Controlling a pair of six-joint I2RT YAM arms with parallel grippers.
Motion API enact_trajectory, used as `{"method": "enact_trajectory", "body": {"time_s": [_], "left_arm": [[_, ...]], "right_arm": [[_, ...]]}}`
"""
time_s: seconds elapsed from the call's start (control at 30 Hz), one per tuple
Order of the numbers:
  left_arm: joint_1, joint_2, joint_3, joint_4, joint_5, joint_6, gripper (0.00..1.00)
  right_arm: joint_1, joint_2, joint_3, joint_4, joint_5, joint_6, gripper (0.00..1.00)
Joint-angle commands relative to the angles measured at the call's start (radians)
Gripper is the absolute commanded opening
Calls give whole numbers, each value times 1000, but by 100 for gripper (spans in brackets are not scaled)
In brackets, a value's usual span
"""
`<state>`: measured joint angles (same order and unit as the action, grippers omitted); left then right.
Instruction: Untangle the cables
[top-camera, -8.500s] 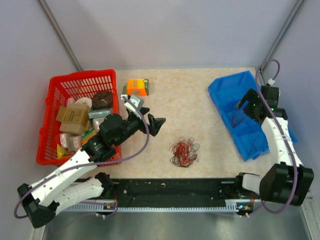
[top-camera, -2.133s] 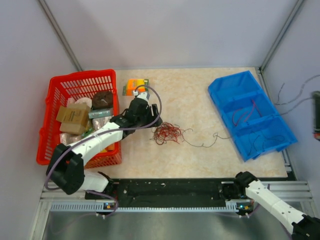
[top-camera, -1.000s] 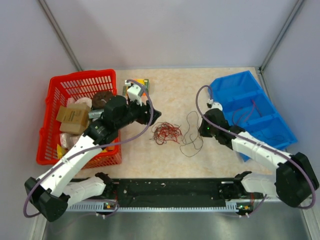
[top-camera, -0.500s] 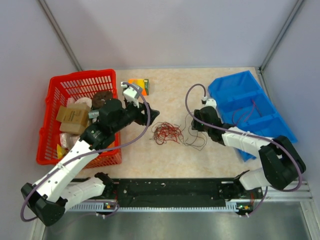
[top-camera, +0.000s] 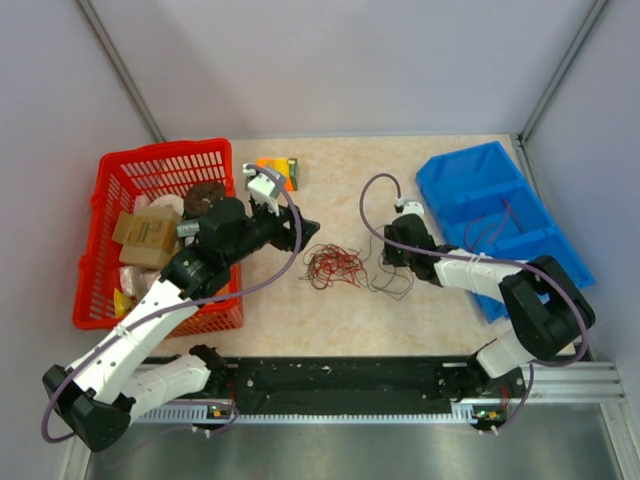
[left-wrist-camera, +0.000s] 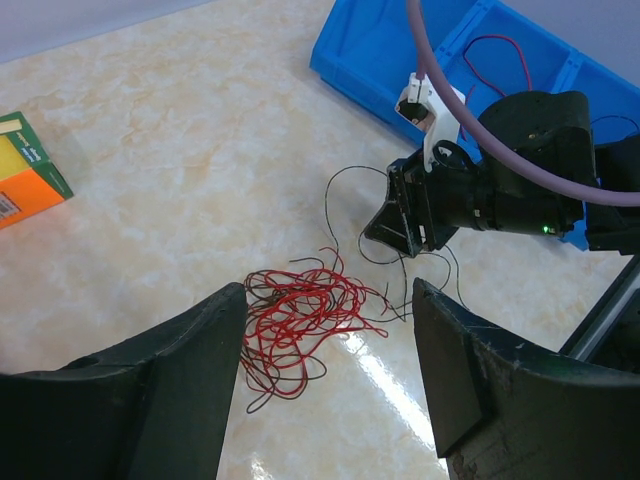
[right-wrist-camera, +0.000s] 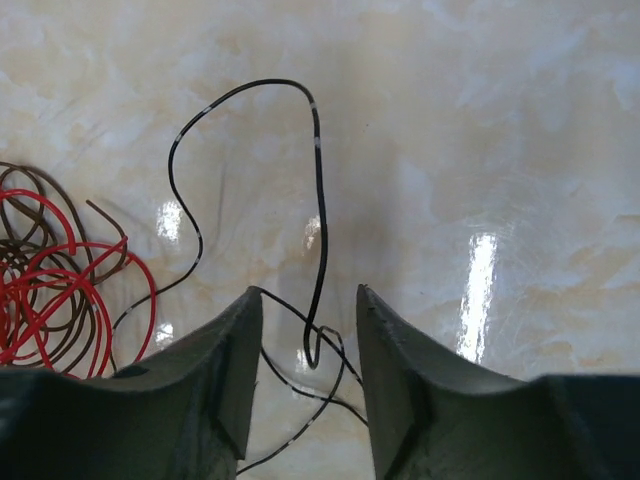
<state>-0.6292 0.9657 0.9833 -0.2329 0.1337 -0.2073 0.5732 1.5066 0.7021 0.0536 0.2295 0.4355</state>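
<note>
Finds the cables (top-camera: 333, 265) mid-bench (top-camera: 350, 195), a red-and-brown tangle lying farther back and more to the left than 8.5 seconds ago. Shows one black wire (top-camera: 388, 272) now drawn out just to its right. Holds the right claw (top-camera: 385, 250) low over that wire, jaws parted, a loop between them but ungripped, a touch nearer the tangle than half a second ago. Keeps the left claw (top-camera: 305, 228) spread wide beside the tangle, empty, unmoved. Frames red basket (top-camera: 110, 190) left, blue bin (top-camera: 455, 185) right, orange box (top-camera: 275, 172) at back.
</note>
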Motion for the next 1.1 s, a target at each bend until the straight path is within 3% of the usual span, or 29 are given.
{"method": "enact_trajectory", "body": {"time_s": [0.0, 0.07, 0.17, 0.27, 0.33, 0.5, 0.6, 0.7, 0.77, 0.97, 1.07], "left_arm": [[-3, 11, -3, 44, 9, 0, 71], [-3, 14, -5, 46, 7, 0, 71], [-4, 27, -3, 38, -9, 9, 71], [-4, 42, 0, 33, -8, 9, 72], [-4, 57, 0, 35, 13, 2, 71], [-6, 195, 21, 53, 98, -93, 70], [-29, 342, 49, 93, 191, -278, 58], [-113, 512, 64, 182, 135, -339, 48], [-129, 626, 113, 109, 83, -351, 43], [-116, 735, 6, 176, -5, -360, 42], [-104, 690, -8, 148, -14, -359, 42]], "right_arm": [[7, 20, 39, 51, -4, -50, 37], [7, 44, 57, 60, -12, -60, 26], [7, 60, 123, -26, 36, -58, 0], [11, -32, 157, -157, 128, -40, 0], [13, -193, 168, -243, 172, -40, 0], [14, -511, 240, -348, 76, -29, 0], [14, -577, 327, -415, -27, 14, 0], [14, -627, 407, -443, -111, 66, 0], [14, -663, 468, -465, -130, 81, 0], [14, -773, 701, -666, 2, 26, 0], [14, -801, 737, -743, 152, -6, 0]]}}
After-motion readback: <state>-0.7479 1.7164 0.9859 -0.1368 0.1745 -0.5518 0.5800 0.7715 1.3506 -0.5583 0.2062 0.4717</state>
